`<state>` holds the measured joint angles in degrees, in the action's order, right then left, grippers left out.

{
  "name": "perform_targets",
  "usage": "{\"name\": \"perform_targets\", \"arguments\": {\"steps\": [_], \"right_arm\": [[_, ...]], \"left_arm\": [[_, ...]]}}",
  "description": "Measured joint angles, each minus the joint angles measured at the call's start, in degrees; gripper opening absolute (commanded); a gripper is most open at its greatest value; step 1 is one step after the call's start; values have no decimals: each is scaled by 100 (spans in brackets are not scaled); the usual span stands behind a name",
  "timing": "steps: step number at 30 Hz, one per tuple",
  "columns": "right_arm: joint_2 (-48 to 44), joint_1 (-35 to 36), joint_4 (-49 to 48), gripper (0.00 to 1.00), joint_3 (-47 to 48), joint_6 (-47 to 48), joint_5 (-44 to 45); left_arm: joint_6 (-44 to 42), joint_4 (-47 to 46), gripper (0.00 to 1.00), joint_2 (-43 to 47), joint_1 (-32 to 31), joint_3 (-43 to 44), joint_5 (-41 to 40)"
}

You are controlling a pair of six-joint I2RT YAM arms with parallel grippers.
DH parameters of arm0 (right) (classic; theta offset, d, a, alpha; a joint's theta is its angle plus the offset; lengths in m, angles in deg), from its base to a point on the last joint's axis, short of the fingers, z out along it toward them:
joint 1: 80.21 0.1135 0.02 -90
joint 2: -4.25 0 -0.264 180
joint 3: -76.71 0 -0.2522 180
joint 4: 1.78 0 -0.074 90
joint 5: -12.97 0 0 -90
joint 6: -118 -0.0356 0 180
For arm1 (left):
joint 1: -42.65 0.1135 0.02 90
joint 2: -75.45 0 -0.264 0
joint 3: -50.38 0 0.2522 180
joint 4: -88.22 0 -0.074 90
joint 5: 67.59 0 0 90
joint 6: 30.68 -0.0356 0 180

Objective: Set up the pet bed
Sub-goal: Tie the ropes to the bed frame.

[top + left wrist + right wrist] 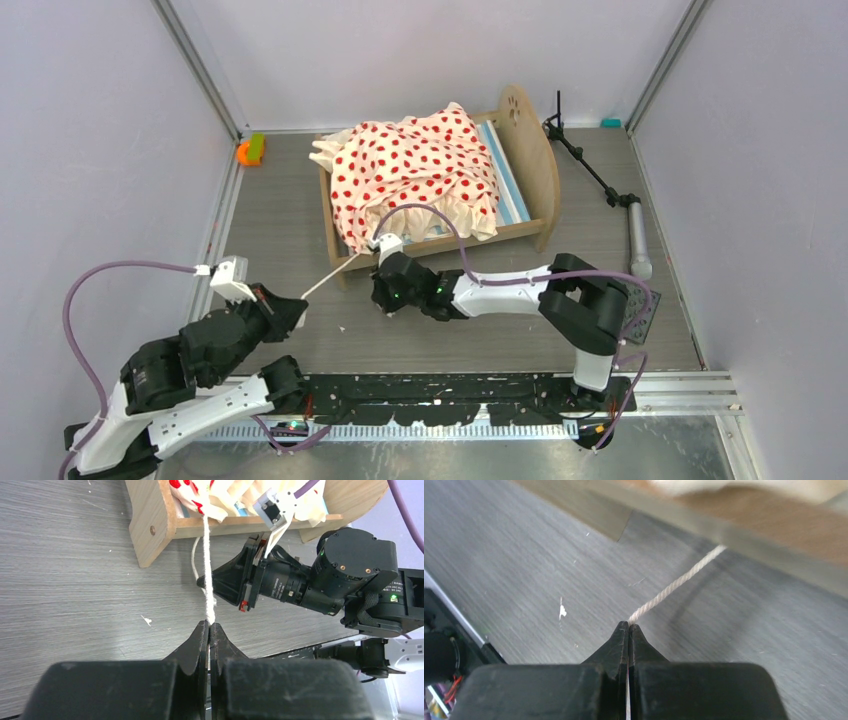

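Observation:
The pet bed [530, 160] is a light-wood frame standing at the back middle of the table. Cream bedding with red polka dots [415, 165] lies bunched on its blue-white striped mattress [508, 180]. A white cord [335, 273] runs taut from the bedding's near corner to my left gripper [302, 297]. In the left wrist view the left gripper [209, 624] is shut on that cord [206, 570]. My right gripper [378, 296] sits just in front of the bed. It [628, 625] is shut on a second thin cord [674, 585] that leads up to the bed rail [744, 535].
A black tripod stand [590, 165] with a grey handle [638, 240] lies right of the bed. A dark studded mat [645, 318] sits under the right arm. An orange-green block [250, 150] rests at the back left corner. Walls close in on three sides.

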<state>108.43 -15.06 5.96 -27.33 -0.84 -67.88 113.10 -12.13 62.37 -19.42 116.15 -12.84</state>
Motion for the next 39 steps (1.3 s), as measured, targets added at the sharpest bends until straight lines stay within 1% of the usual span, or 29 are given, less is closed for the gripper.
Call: {"name": "perform_targets", "arguments": {"steps": [4, 9, 13, 18, 27, 32, 39], "right_arm": [[186, 205, -4, 0, 0, 31, -304], [315, 415, -35, 0, -22, 24, -459], [315, 468, -166, 0, -22, 15, -544], [308, 522, -280, 0, -28, -28, -643], [-142, 570, -286, 1, -348, -197, -518], [-203, 579, -238, 2, -350, -621, -424], [-203, 579, -269, 3, -452, -1687, -227]], "left_arm": [[0, -9, 0, -129, 0, -131, 87], [0, -13, 0, -184, 0, -190, 98], [31, -15, 0, -131, 0, -256, 118], [168, -44, 0, -116, 4, -573, 334], [457, -249, 0, -203, 4, -997, 684], [540, -293, 0, -181, 4, -1016, 686], [605, -308, 0, -138, 4, -1016, 682]]}}
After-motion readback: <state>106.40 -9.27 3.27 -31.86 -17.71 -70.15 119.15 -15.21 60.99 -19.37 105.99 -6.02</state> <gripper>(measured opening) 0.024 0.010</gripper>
